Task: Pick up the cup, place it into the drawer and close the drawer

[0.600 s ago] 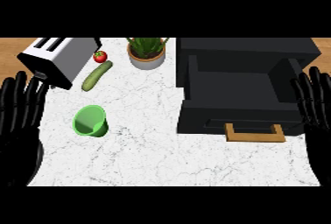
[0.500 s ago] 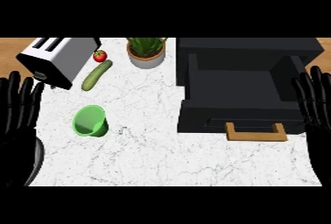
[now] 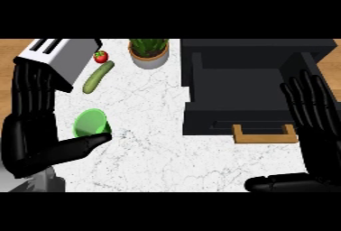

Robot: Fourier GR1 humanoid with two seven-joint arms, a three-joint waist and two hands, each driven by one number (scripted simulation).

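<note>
The green cup stands upright on the white marble counter, at the left. My left hand is open beside it, fingers straight and pointing up, with its thumb reaching to just under the cup's rim. The black drawer unit stands at the right, its drawer pulled out and open on top, with a wooden handle at its front. At the right edge my right hand is open, fingers up, over the drawer's right side.
A silver toaster stands at the back left. A cucumber and a red tomato lie next to it. A potted plant stands at the back centre. Wooden floor shows beyond the counter's left edge.
Both hands have moved inward: the left one has come right toward the cup, its thumb now by the rim, and the right one now overlaps the drawer's right side. The cup has not moved.
</note>
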